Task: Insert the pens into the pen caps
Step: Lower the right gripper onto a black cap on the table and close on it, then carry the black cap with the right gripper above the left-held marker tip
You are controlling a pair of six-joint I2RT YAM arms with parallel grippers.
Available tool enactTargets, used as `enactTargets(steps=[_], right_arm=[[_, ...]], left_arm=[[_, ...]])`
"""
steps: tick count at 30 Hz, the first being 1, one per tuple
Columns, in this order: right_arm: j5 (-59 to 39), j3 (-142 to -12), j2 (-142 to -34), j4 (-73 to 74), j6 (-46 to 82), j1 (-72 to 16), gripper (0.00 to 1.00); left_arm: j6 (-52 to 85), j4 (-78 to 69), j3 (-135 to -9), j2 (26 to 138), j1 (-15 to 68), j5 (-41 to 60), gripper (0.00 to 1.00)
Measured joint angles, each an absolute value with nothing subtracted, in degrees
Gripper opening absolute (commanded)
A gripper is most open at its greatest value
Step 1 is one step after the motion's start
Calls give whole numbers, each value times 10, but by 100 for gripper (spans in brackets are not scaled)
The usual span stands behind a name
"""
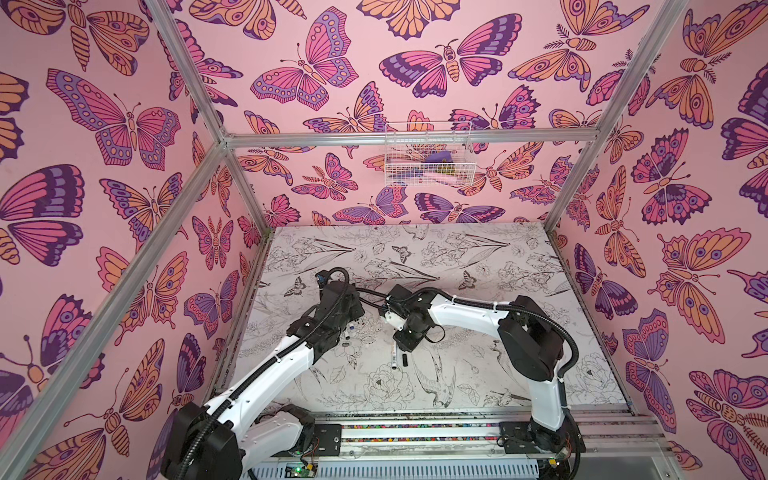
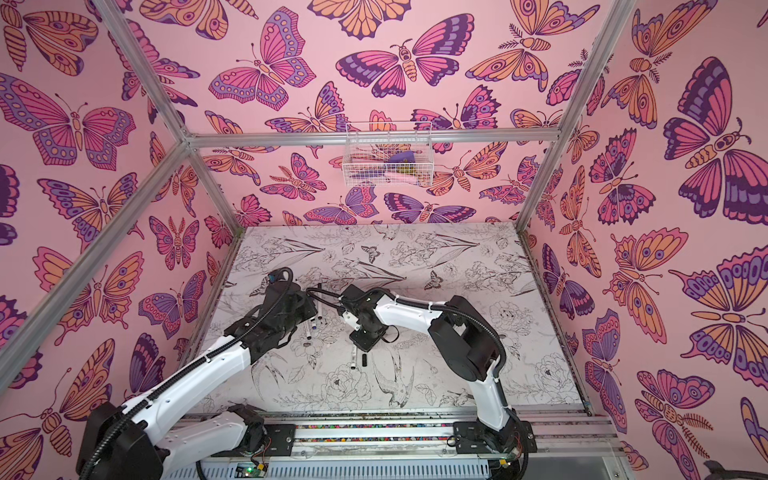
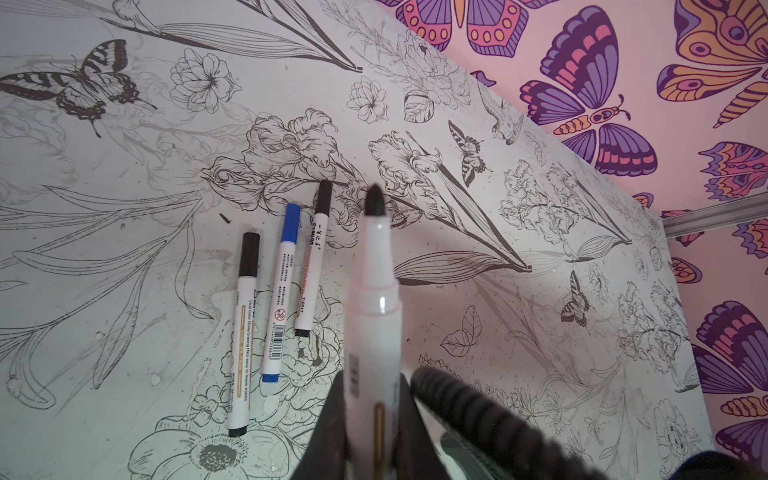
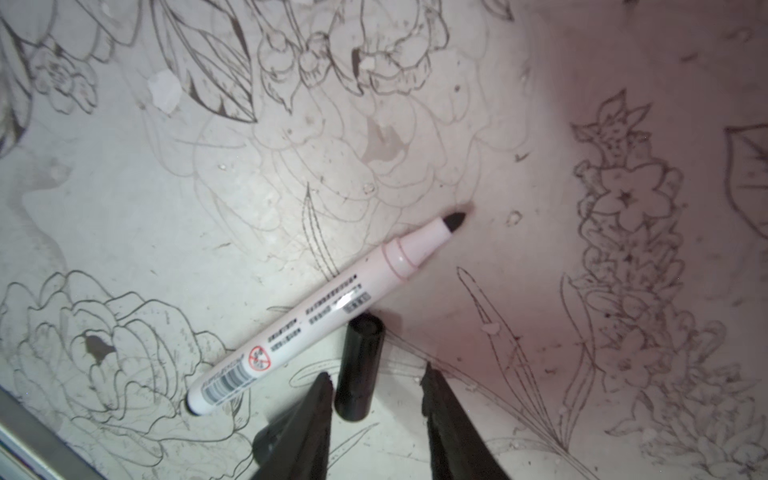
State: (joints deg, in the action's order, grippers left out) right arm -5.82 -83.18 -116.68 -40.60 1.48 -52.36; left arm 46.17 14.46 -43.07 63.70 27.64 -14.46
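My left gripper point(image 3: 372, 386) is shut on an uncapped white pen point(image 3: 374, 307), whose black tip points away over the table. Three capped pens lie side by side beyond it: one with a black cap point(image 3: 244, 332), one with a blue cap point(image 3: 282, 291) and another with a black cap point(image 3: 316, 257). In the right wrist view a second uncapped pen point(image 4: 324, 307) lies flat, with a loose black pen cap point(image 4: 359, 365) beside it. My right gripper point(image 4: 377, 374) is open and low over that cap; one finger is close to it, the other apart. Both top views show this pen point(image 1: 392, 359) and another cap point(image 2: 364, 359).
A white wire basket point(image 1: 428, 158) with coloured items hangs on the back wall. Pink butterfly walls and aluminium posts close in the floral table point(image 1: 478, 374) on three sides. A metal rail point(image 1: 415, 432) carries both arm bases at the front.
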Motion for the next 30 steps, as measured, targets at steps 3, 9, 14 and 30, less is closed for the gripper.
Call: enactTargets(steps=[3, 9, 14, 30], right_arm=[[-40, -840, -1177, -414, 12, -529, 36], [-10, -852, -1186, -424, 13, -536, 30], [-1, -863, -1193, -430, 14, -536, 11], [-159, -751, -929, -299, 128, -321, 4]], left_arm=[[462, 150, -430, 637, 276, -145, 0], [464, 151, -430, 637, 276, -144, 0], [466, 151, -430, 639, 276, -142, 0], [361, 46, -463, 745, 332, 45, 0]])
